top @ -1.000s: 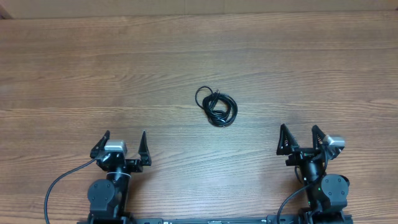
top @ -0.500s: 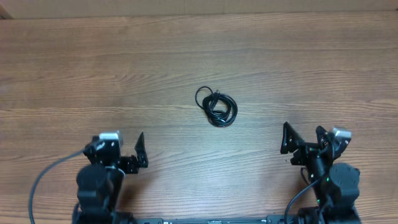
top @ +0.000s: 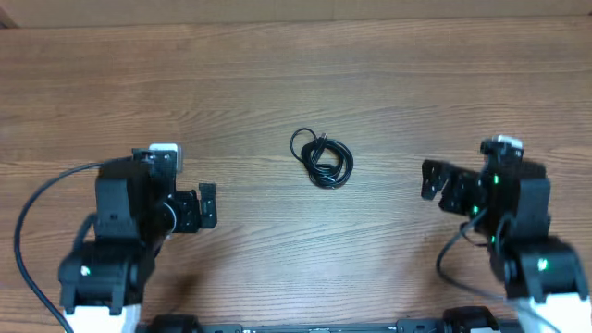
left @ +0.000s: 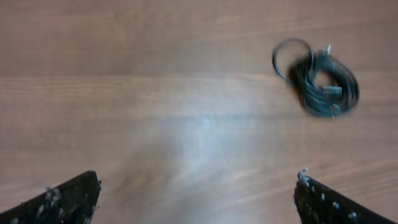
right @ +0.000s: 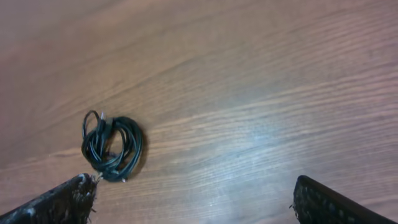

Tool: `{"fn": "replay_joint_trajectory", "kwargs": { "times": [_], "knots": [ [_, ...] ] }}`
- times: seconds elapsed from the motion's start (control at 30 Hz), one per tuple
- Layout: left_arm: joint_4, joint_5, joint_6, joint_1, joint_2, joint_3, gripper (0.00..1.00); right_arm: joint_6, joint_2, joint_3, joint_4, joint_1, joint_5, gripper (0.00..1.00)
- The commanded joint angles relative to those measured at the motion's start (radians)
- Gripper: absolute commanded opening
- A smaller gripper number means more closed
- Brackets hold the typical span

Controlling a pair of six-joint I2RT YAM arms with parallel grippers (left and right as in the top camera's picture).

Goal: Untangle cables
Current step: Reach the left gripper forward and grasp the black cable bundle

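Observation:
The cables (top: 323, 159) lie as one small coiled black bundle with small silver plug ends in the middle of the wooden table. The bundle shows at the upper right of the left wrist view (left: 318, 79) and at the left of the right wrist view (right: 111, 147). My left gripper (top: 205, 205) is open and empty, left of and nearer than the bundle. Its fingers frame bare wood in its own view (left: 196, 190). My right gripper (top: 442, 183) is open and empty, right of the bundle (right: 194, 194). Neither gripper touches the cables.
The wooden table (top: 296, 83) stretches wide around the bundle. Thick black arm cables (top: 32, 222) trail from both arms near the front edge.
Both arms have risen and swung forward from the front edge towards the table's middle. The grippers stay open. The cable bundle has not moved.

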Motion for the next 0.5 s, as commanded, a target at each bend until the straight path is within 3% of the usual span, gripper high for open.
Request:
{"fn": "replay_joint_trajectory", "kwargs": {
  "times": [0.0,0.2,0.47],
  "knots": [
    [-0.066,0.032,-0.014,0.01,0.044,0.063,1.0,-0.003,0.083,0.122,-0.051,0.002,-0.005,1.0],
    [-0.089,0.077,-0.057,0.01,0.108,0.061,1.0,-0.003,0.143,0.172,-0.055,0.002,0.002,1.0],
    [-0.011,0.111,-0.089,0.01,0.134,0.064,1.0,-0.003,0.142,0.172,-0.053,0.002,0.026,1.0]
  ]
}}
